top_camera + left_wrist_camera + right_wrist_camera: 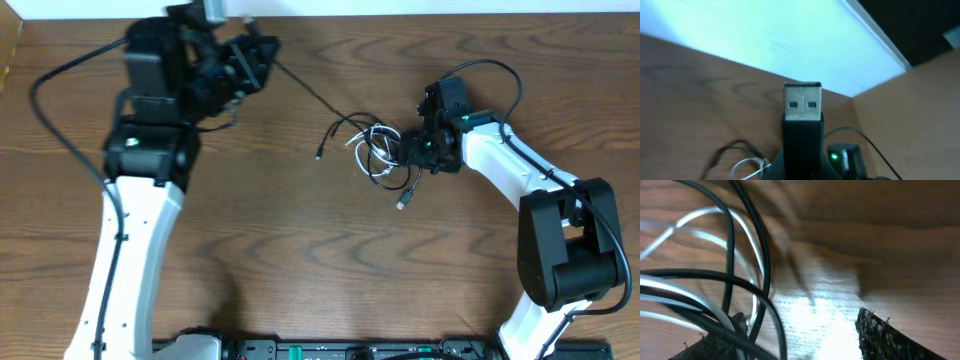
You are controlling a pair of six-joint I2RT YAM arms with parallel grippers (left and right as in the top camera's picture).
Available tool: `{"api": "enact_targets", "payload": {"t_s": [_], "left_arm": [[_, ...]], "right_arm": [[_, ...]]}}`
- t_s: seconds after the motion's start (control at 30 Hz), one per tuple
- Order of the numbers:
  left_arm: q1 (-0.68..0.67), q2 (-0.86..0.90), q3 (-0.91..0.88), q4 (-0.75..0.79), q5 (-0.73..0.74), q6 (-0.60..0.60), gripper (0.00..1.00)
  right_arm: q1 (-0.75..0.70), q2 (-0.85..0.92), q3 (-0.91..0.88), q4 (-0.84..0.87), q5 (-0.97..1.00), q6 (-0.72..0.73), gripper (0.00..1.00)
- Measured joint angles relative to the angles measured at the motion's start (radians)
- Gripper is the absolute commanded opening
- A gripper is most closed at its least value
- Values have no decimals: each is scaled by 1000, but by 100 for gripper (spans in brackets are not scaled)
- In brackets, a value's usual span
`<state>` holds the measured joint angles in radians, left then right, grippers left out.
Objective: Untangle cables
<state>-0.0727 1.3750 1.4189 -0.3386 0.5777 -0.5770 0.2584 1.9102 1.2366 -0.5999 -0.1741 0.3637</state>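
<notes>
Fingers (885,335) of right arm (497,160) among cables (730,255)

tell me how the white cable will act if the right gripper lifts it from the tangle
Probably floppy: the white cable lies in loose curved loops, so it would sag rather than hold its shape. It would likely drag the black cable along, since their loops cross. It is thin, so it may slip from a loose pinch.
</notes>
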Motion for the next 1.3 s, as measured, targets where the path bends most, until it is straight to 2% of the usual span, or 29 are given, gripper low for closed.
{"api": "enact_targets", "payload": {"t_s": [0.1, 0.23, 0.33, 0.6, 0.77, 0.9, 1.03, 1.3], "left_arm": [[36, -14, 0, -87, 0, 1, 8], [35, -5, 0, -206, -2, 35, 8], [31, 25, 0, -294, -18, 80, 7], [117, 67, 6, -312, -113, 148, 8], [212, 31, 53, -309, -132, 159, 7], [271, -32, 74, -318, -137, 160, 7], [278, -66, 82, -364, -118, 163, 7], [188, -29, 82, -396, -57, 167, 7]], "right_arm": [[0, 0, 0, -30, -16, -24, 60], [-2, 0, 1, -92, -21, -55, 47], [-6, 0, 12, -149, -11, -64, 46], [-44, 0, 46, -202, 120, -63, 48], [-59, 0, 44, -190, 199, -56, 48], [-63, 0, 39, -173, 212, -56, 54], [-64, 0, 36, -116, 132, -103, 58], [-57, 0, 52, 35, -196, -186, 68]]}}
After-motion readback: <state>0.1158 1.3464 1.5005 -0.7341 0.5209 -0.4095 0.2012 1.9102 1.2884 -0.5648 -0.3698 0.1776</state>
